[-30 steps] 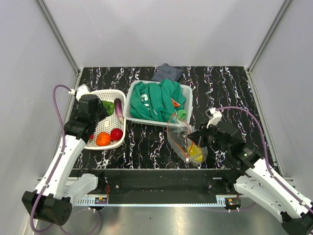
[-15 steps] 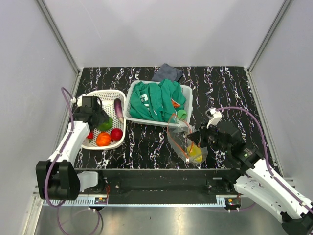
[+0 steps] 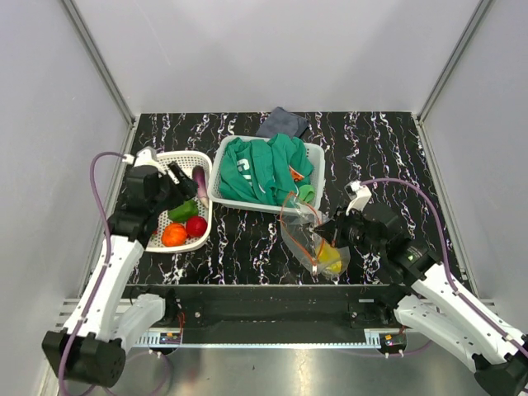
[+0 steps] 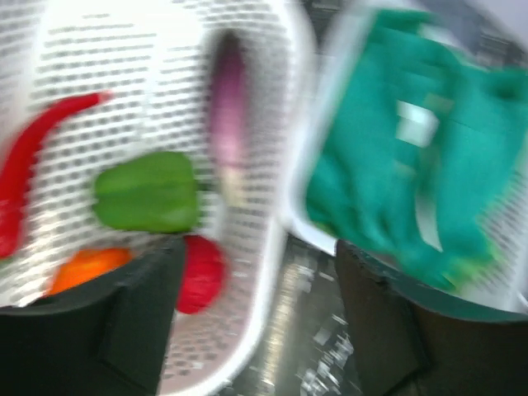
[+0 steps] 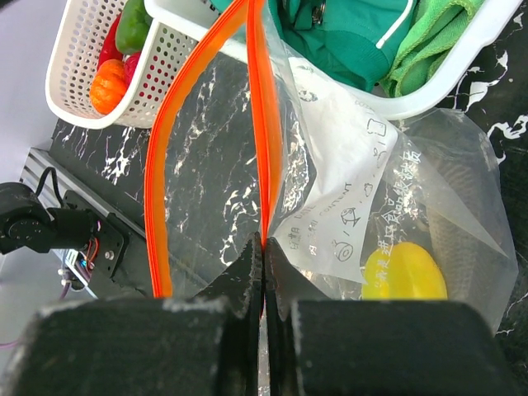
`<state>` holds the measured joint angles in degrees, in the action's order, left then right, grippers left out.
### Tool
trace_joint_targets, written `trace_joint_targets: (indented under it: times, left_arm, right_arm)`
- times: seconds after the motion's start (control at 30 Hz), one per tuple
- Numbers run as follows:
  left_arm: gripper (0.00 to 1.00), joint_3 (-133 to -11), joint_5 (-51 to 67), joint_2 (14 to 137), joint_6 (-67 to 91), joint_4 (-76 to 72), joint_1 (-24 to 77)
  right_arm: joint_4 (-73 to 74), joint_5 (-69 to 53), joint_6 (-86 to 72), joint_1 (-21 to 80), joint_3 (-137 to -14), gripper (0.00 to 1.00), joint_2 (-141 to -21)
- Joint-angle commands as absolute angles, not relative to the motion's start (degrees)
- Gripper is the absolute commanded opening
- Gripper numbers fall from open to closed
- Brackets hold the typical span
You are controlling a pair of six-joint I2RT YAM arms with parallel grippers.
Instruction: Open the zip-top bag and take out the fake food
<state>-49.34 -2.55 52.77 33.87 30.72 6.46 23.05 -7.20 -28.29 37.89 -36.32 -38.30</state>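
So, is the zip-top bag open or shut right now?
Open: the zip-top bag has its orange zip strip halves spread well apart at the mouth; a yellow piece lies inside.

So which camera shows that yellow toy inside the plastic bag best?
The right wrist view: the yellow toy sits close up and sharp, seen through the clear bag. The top view shows it only as a small yellow spot. The left wrist view misses it.

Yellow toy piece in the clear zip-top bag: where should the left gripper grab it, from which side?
Pinch the yellow piece across its rounded body, entering through the gaping mouth ringed by the orange zip strip. The right gripper holds that strip up; the piece lies at the clear bag's closed bottom, so the mouth is likely the only way in.
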Motion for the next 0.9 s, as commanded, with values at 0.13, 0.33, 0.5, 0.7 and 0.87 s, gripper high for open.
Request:
trace_joint_targets:
  times: [0.13,0.33,0.5,0.7,0.87]
  left_arm:
    - [0.58,-49.5,13.5,48.2,33.2,12.5,31.2]
    - [0.37,-50.4,7.5,54.7,31.1,7.3,50.3]
    - [0.31,-53.6,2.1,61.8,30.1,5.3,58.8]
    - [0.27,-59.2,-1.4,67.4,28.6,7.3,63.6]
    - [0.23,-60.7,-4.3,69.4,30.0,11.8,63.9]
  right_arm:
    - [19.4,-10.0,-29.8,38.2,-39.5,0.00,-39.9]
    - [17.4,-11.7,-31.7,38.2,-39.2,0.00,-40.2]
    - [16.1,-13.4,-33.0,38.2,-39.1,0.00,-40.9]
    - [9.7,-19.5,-37.3,38.2,-37.2,0.00,-43.9]
    - [5.9,-20.8,-38.6,38.1,-36.3,0.00,-44.8]
